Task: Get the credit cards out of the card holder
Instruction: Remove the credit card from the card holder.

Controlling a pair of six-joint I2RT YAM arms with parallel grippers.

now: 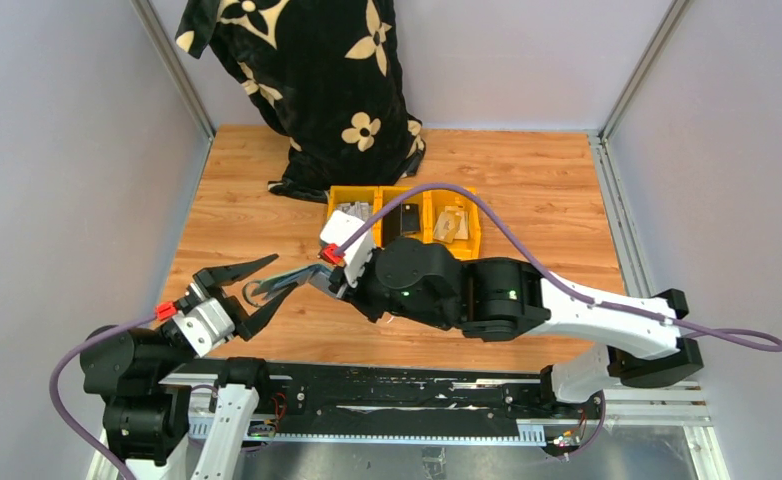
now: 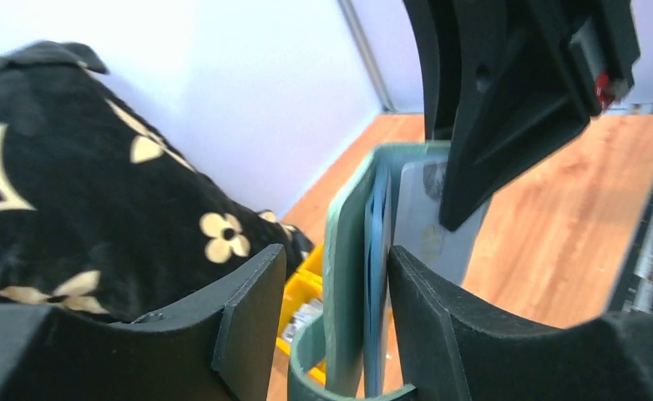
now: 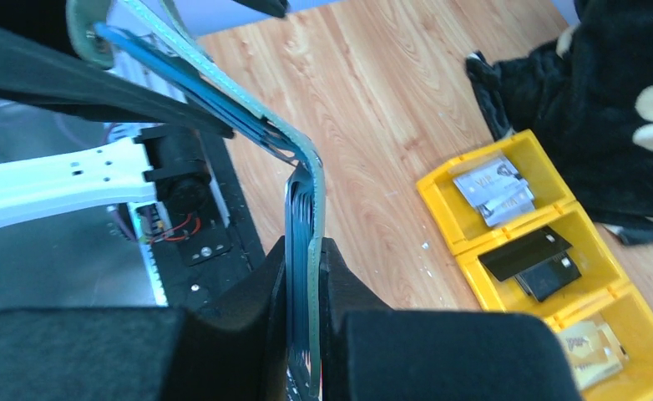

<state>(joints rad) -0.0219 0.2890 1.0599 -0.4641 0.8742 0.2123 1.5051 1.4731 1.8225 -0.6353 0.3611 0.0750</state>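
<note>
**Fig. – Sage-green folding card holder held between two arms**

R gripper (image 3: 305, 251): fingers closed tight on one flap of the sage-green, blue-lined card holder (image 2: 346, 234), held above the wooden tabletop (image 1: 527, 190) at front-left. L gripper (image 1: 279, 278): fingers spread apart, straddling the other flap; contact can't be told. Yellow plastic bins (image 3: 440, 188) sit joined side by side, w/ silver-grey cards (image 3: 494, 190), black cards (image 3: 530, 261) and tan card (image 3: 589, 351), one colour per compartment. Black flower-print cloth (image 1: 317, 80) at rear.
</note>
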